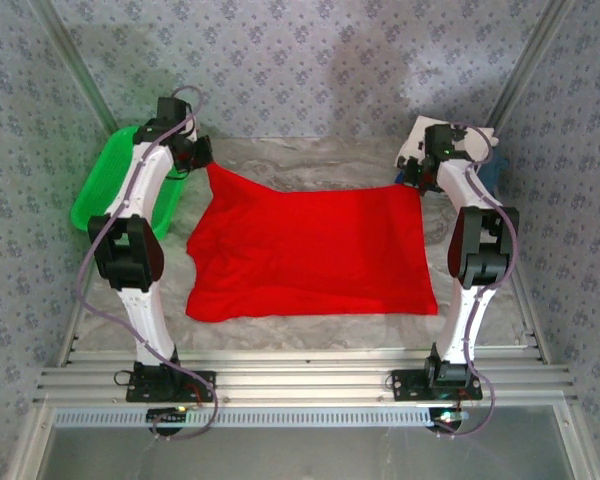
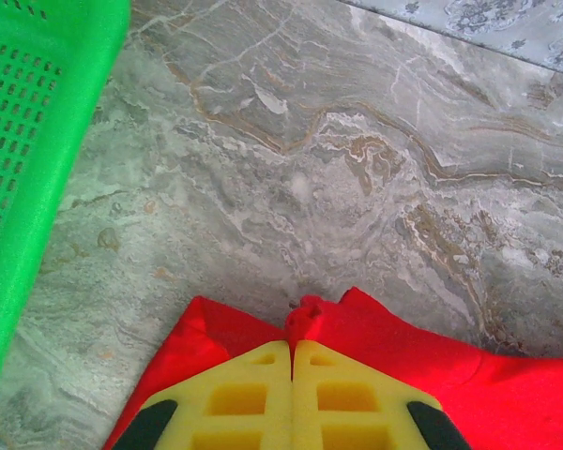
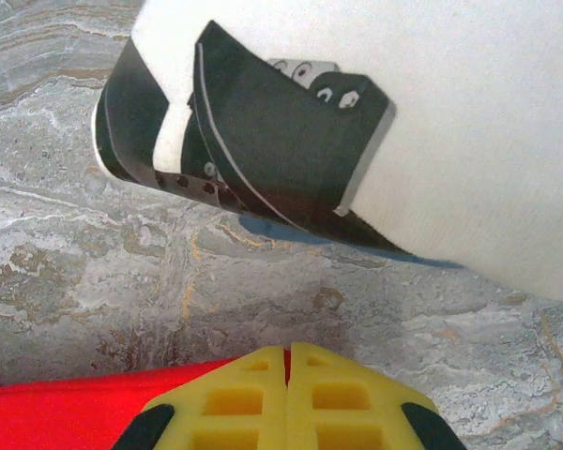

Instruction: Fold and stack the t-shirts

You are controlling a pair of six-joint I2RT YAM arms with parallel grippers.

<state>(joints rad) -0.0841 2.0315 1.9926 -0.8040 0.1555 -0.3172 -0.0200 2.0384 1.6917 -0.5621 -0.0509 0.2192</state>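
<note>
A bright red t-shirt [image 1: 310, 250] lies spread across the marble table, its far edge stretched between my two grippers. My left gripper [image 1: 206, 158] is shut on the shirt's far left corner. In the left wrist view a nub of red cloth [image 2: 310, 314] pokes out past the closed yellow fingertips [image 2: 292, 343]. My right gripper [image 1: 416, 184] is shut on the far right corner, with red cloth [image 3: 56, 412] pinched between its fingertips [image 3: 288, 349]. A white t-shirt with a black print [image 3: 469, 112] lies just beyond the right gripper, and a navy edge [image 3: 291, 231] shows under it.
A green mesh basket [image 1: 105, 190] stands at the table's left edge beside the left arm, and its wall [image 2: 28, 141] lies close to the left gripper. The white shirt [image 1: 478, 136] sits at the back right corner. Patterned walls enclose the table.
</note>
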